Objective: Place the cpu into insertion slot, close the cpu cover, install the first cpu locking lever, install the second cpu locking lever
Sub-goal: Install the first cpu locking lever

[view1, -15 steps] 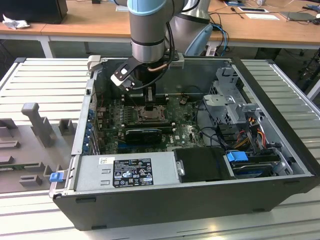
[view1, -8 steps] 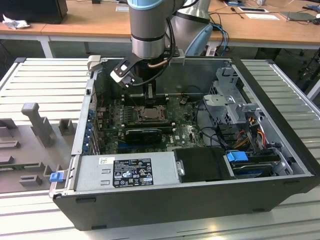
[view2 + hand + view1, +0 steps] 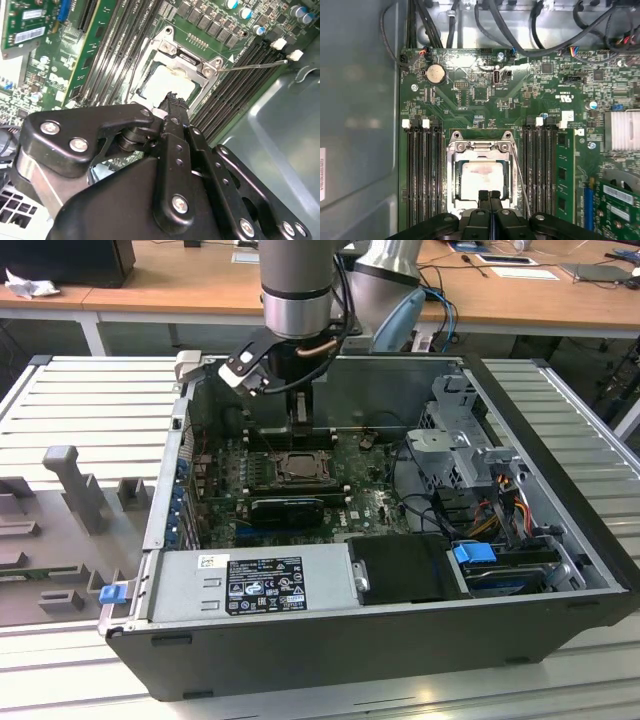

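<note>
Your ridged metal tabletop (image 3: pixel 90 390) carries the open computer case (image 3: pixel 300 640) across its middle, with grey moulded fixtures (image 3: pixel 70 480) near the edge on the exterior view's left. The arm (image 3: pixel 295 290) reaches down inside, close to the case's far wall. On the case floor lies the green board (image 3: pixel 520 100), with black cables (image 3: pixel 480 15) crowding one edge.

Banks of memory slots (image 3: pixel 422 170) flank the insertion slot (image 3: pixel 452 172) on two sides, so you have little side room. The cpu cover (image 3: pixel 480 148) lies down over the slot, and the cpu (image 3: pixel 480 175) shows through its window. A thin locking lever (image 3: pixel 520 180) slants out beside the cover, over the memory slots. Your pincer (image 3: pixel 490 194) is closed, fingers pressed together with nothing between them, tips at the cover's edge.
</note>
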`<state>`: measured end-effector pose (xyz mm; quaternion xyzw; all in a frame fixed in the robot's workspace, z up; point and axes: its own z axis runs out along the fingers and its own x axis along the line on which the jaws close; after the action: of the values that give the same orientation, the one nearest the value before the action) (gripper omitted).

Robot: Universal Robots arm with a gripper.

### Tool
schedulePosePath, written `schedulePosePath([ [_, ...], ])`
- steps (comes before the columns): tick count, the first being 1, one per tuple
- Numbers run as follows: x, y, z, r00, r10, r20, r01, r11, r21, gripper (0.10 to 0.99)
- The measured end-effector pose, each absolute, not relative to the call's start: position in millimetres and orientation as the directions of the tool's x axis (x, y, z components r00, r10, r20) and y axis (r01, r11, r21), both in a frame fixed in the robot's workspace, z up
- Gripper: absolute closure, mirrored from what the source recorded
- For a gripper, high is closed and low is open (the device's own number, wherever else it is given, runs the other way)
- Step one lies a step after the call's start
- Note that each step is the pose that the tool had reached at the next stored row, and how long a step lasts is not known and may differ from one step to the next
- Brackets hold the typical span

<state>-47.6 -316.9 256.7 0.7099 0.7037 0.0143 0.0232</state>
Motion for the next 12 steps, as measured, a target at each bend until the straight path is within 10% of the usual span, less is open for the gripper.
schedulePosePath([
  [12, -48.0, -316.9, 257.0, -0.226, 0.974, -0.021, 0.973, 0.227, 0.049, 0.98],
])
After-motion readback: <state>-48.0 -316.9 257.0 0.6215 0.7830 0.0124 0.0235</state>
